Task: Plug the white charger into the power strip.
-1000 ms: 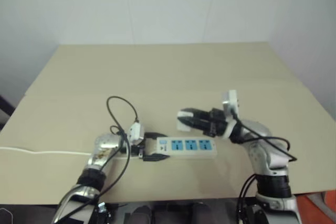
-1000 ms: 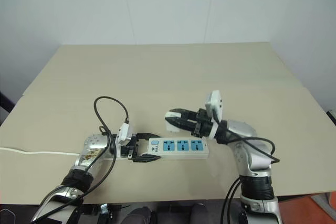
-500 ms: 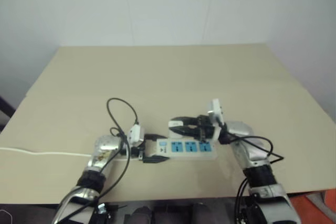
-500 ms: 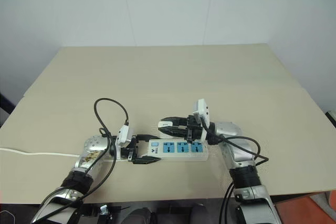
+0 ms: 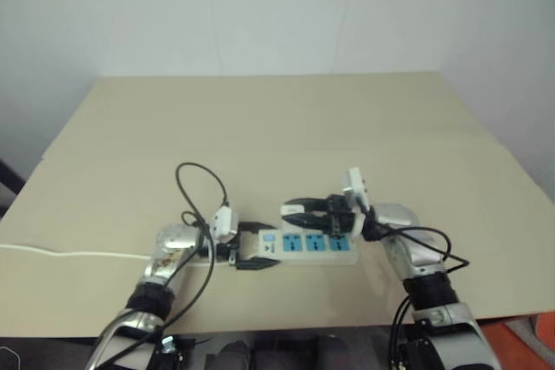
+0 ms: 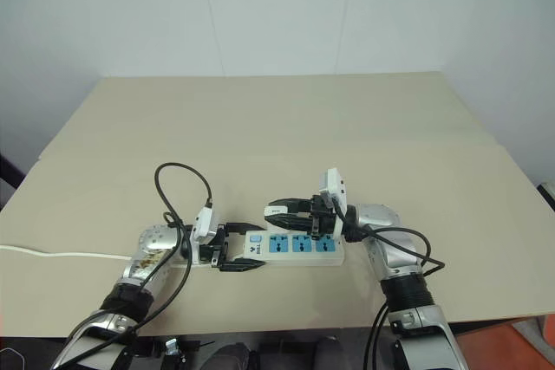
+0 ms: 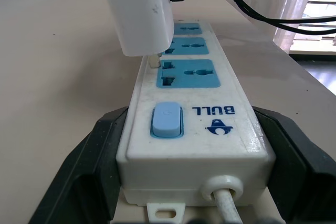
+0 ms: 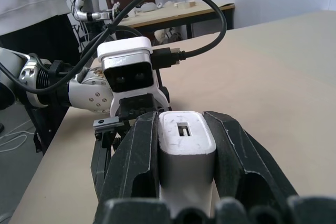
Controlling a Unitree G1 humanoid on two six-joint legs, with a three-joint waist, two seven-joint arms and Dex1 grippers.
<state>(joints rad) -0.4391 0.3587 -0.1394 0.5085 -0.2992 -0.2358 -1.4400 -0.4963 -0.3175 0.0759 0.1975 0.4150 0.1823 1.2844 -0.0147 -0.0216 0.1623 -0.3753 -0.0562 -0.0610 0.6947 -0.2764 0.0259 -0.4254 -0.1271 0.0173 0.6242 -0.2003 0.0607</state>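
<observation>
The power strip (image 7: 194, 129) is glossy white plastic with matt blue sockets; the white charger (image 7: 139, 9) above it looks smooth, faintly scuffed plastic (its prongs metal); the table (image 5: 260, 127) is matt beige.

Beige desk (image 5: 260, 119) against a white wall (image 5: 260, 6).
I see the desk run wide and bare toward the far side; in the right wrist view, a second table (image 8: 173, 14) with small items stands beyond it.

Your left gripper (image 7: 184, 182) hugs the switch end of the power strip (image 7: 194, 114). The white charger (image 7: 139, 11) stands just above the nearest blue socket.
</observation>
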